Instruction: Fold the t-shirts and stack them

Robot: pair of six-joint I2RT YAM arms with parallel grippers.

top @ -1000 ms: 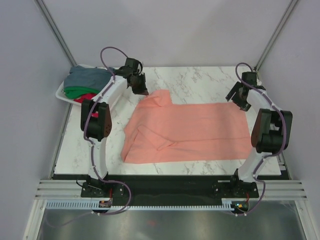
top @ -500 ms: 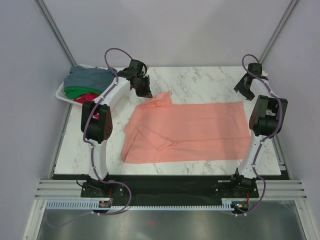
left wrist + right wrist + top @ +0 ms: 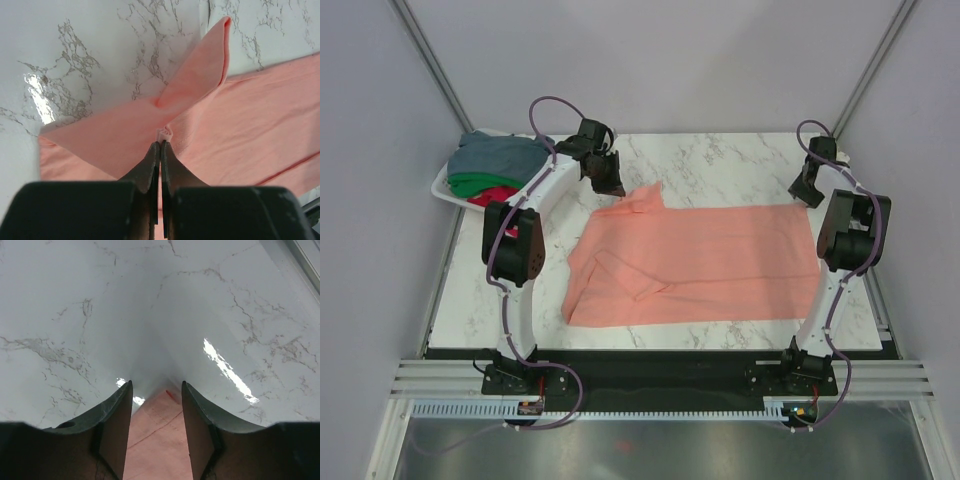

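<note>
Pink shirt (image 3: 700, 265) lies spread across the middle of the tabletop (image 3: 720, 155), its long axis running from the left edge toward the right edge. Most of it is flat. A loose fold crosses the left half, and the far-left corner is lifted into a peak.

The left gripper (image 3: 610, 183) is at that peak. Its wrist view shows the fingers pressed together on a small pinch of pink cloth (image 3: 165, 134), with a flap standing up beyond them.

The right gripper (image 3: 807, 190) is at the far-right corner of the shirt. Its fingers are spread apart not yet gripping anything, and in its own view the corner of the cloth (image 3: 157, 440) lies in the gap, pointing toward the far edge. Whether the fingertips touch the tabletop I cannot tell.

So each arm is on its own end of the far hem, and the shirt reaches from both grippers toward the near edge. The right corner is probably the next thing to be gripped. A fold would then bring the far hem toward the near edge, across the long axis.

A grey shirt (image 3: 495, 153), a green shirt (image 3: 470, 183) and a red shirt (image 3: 492, 196) sit heaped in the basket (image 3: 440, 188) at the far-left corner, not yet folded.
</note>
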